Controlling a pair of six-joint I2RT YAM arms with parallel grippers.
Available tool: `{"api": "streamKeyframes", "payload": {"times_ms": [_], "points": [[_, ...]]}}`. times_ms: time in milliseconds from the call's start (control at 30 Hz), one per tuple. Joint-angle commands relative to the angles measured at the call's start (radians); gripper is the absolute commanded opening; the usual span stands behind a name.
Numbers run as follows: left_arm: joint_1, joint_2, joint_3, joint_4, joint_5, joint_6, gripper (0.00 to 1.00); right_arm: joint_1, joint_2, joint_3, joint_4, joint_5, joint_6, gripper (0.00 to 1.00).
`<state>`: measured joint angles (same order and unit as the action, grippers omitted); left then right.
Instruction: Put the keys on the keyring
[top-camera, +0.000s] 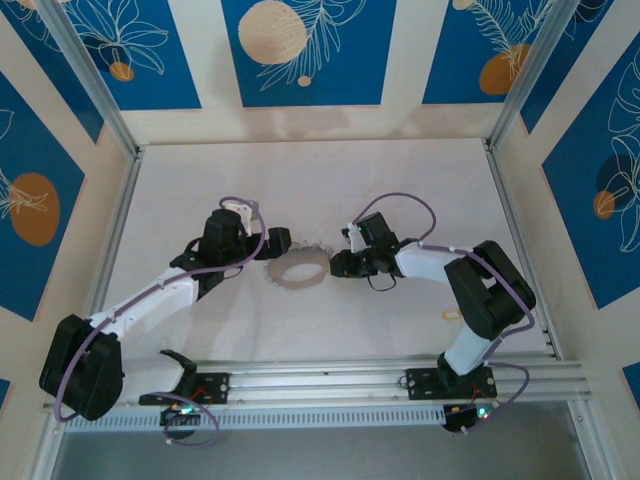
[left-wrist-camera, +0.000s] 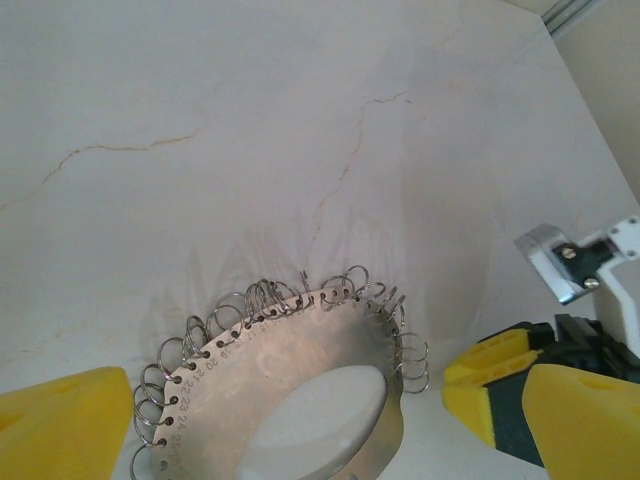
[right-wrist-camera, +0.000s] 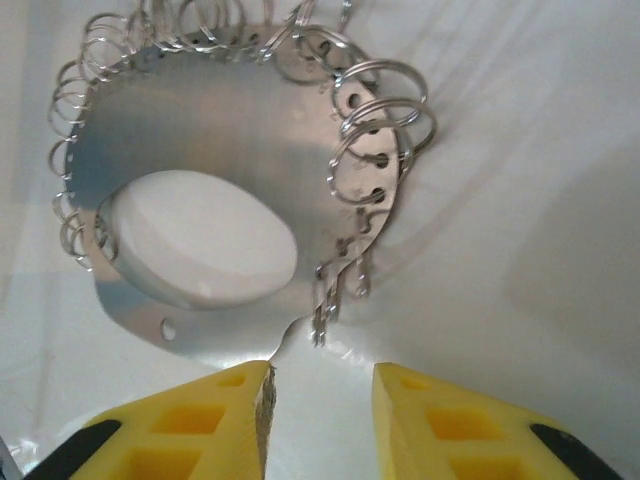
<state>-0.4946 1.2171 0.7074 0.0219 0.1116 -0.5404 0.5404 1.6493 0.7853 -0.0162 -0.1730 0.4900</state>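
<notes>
The keyring is a flat round metal plate (top-camera: 276, 276) with a big centre hole and several small wire rings along its rim, lying mid-table. In the left wrist view the plate (left-wrist-camera: 300, 350) lies between the wide-apart yellow fingers of my left gripper (left-wrist-camera: 325, 435), with a gap on each side. My left gripper (top-camera: 277, 241) stands open at the plate's far left rim. My right gripper (top-camera: 338, 265) is open just right of it. In the right wrist view the right gripper (right-wrist-camera: 322, 400) holds nothing, and the plate (right-wrist-camera: 230, 130) edge ends just ahead of its left finger (right-wrist-camera: 200, 420). A tiny orange-headed key (top-camera: 447, 314) lies beside the right arm.
The right gripper's yellow fingertip (left-wrist-camera: 490, 380) shows in the left wrist view, close to the plate's right rim. Aluminium frame rails (top-camera: 350, 375) run along the near edge. The white marbled tabletop (top-camera: 300, 180) stretches behind the plate.
</notes>
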Motion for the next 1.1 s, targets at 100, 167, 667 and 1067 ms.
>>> {"api": "streamKeyframes", "payload": {"times_ms": [100, 167, 667, 1067], "points": [[-0.014, 0.013, -0.002, 0.034, 0.018, 0.016, 1.0, 0.052, -0.053, -0.053, 0.004, 0.068, 0.057, 0.39], [-0.015, 0.022, 0.004, 0.035, 0.019, 0.015, 1.0, 0.065, -0.038, -0.055, 0.013, 0.076, 0.062, 0.41], [-0.016, 0.051, 0.014, 0.044, 0.025, 0.013, 1.0, 0.064, 0.068, 0.01, 0.092, 0.055, 0.16, 0.39], [-0.016, 0.042, 0.007, 0.042, 0.019, 0.014, 1.0, 0.049, 0.093, 0.036, 0.1, 0.041, 0.173, 0.24]]}}
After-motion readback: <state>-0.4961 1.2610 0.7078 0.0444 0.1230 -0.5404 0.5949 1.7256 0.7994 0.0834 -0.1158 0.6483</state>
